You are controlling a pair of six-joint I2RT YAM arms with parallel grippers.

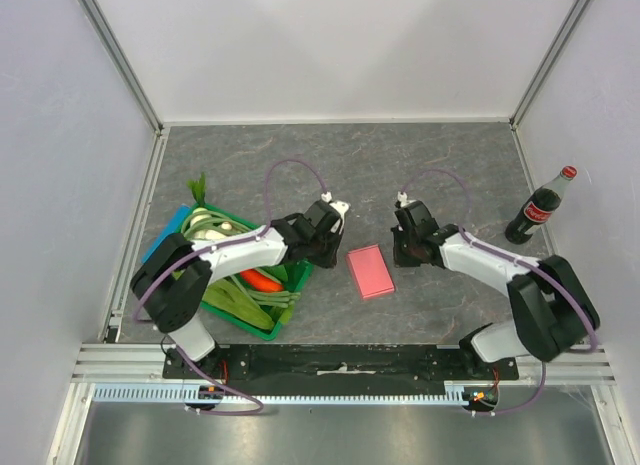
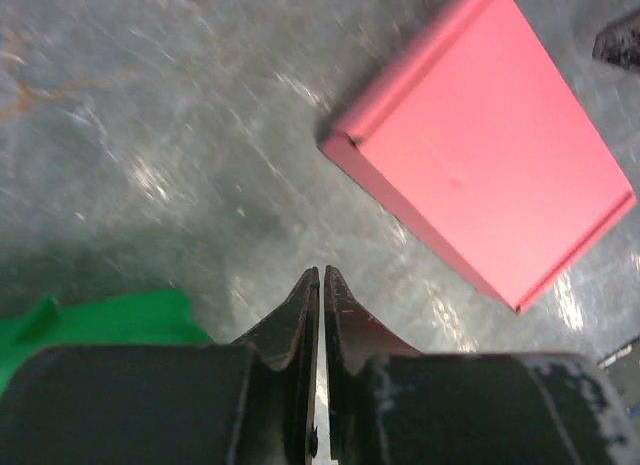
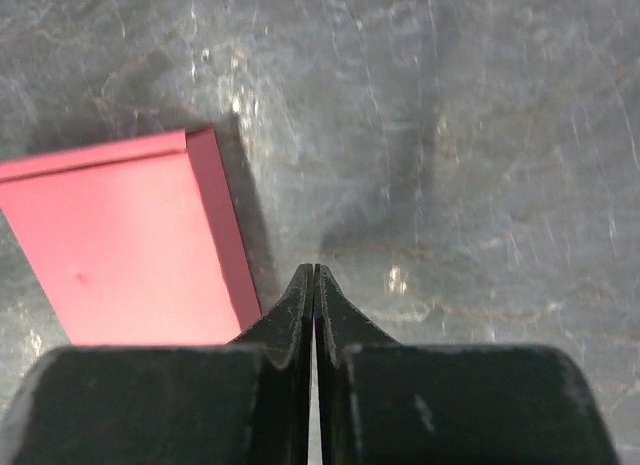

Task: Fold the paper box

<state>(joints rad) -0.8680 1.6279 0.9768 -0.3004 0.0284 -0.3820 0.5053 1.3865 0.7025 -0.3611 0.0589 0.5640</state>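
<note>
The pink paper box [image 1: 371,271] lies flat on the grey table as a closed low rectangular box, between the two arms. It also shows in the left wrist view [image 2: 490,165] and in the right wrist view [image 3: 120,245]. My left gripper [image 1: 322,247] is shut and empty, just left of the box and not touching it; its fingertips [image 2: 322,275] hover over bare table. My right gripper [image 1: 404,251] is shut and empty, just right of the box; its fingertips [image 3: 314,270] are beside the box's right edge, apart from it.
A green crate [image 1: 262,320] of vegetables sits at the front left under the left arm, over a blue item [image 1: 172,225]. A cola bottle [image 1: 540,206] stands at the right edge. White walls enclose the table.
</note>
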